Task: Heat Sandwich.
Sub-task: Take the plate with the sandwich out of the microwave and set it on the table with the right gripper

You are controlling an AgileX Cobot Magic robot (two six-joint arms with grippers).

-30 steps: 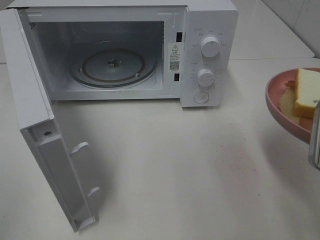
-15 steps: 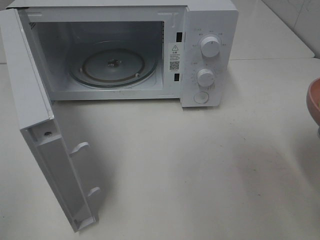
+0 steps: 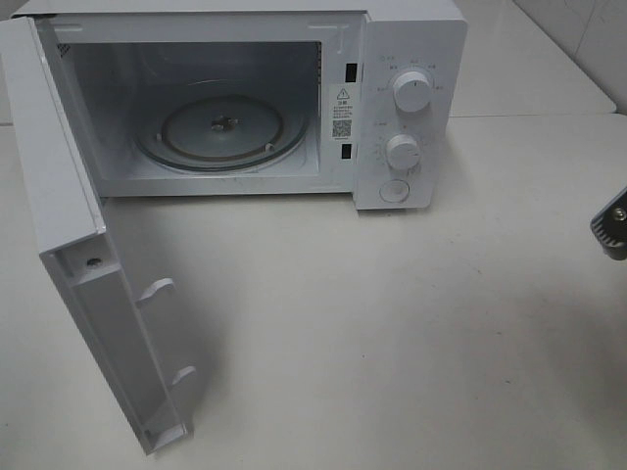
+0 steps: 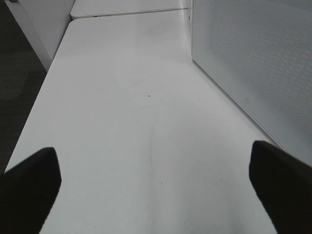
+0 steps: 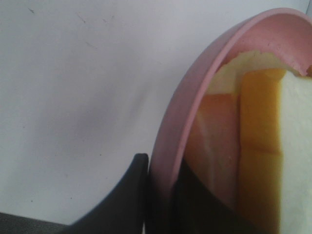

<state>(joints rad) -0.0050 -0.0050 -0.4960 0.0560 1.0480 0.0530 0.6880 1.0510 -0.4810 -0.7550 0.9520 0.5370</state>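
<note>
The sandwich (image 5: 273, 146), pale yellow bread with an orange-brown side, lies on a round pink plate (image 5: 178, 122) in the right wrist view. My right gripper (image 5: 163, 200) is shut on the plate's rim, with one dark finger (image 5: 129, 195) outside it and the other inside. In the high view plate and sandwich are out of frame, and only a grey part of my right arm (image 3: 612, 227) shows at the right edge. My left gripper (image 4: 156, 190) is open over bare table, holding nothing.
The white microwave (image 3: 411, 108) stands at the back with its door (image 3: 88, 274) swung wide open to the left. Its glass turntable (image 3: 220, 127) has nothing on it. A dotted white microwave panel (image 4: 253, 63) stands close beside my left gripper.
The pink plate with the sandwich has moved right, out of the high view. Only a bit of my right arm now shows at that edge. The left arm and microwave are unchanged.
</note>
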